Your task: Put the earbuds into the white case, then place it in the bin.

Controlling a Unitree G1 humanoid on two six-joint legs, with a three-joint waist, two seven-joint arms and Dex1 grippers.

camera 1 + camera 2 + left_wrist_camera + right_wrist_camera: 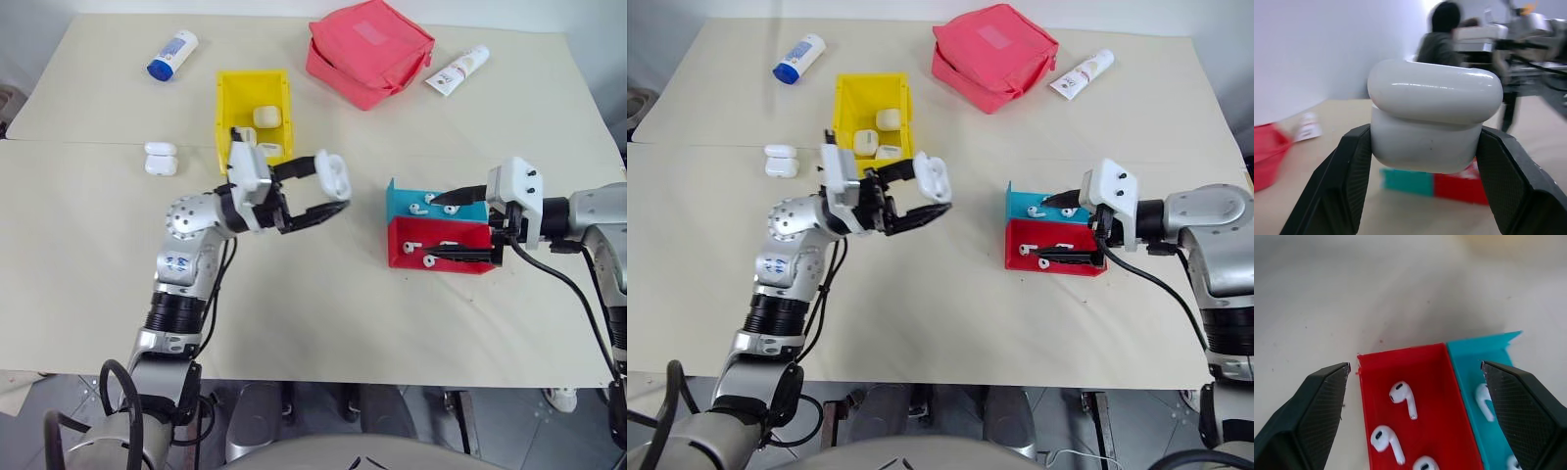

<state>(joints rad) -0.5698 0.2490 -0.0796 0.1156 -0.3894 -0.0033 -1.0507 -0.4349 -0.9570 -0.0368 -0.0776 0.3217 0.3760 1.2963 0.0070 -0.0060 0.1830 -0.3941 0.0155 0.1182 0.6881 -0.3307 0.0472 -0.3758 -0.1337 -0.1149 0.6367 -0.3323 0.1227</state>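
Two earbuds whole, others cropped, person blurred

- Bin at twelve o'clock: bright yellow.
- White case in the black fingers: glossy white.
- Two trays at three o'clock: blue tray, red tray.
- Earbuds: white.
- Pouch at one o'clock: pinkish red.
- Bottle at eleven o'clock: white, blue cap.
- Tube: white, red print.
- Table: beige.
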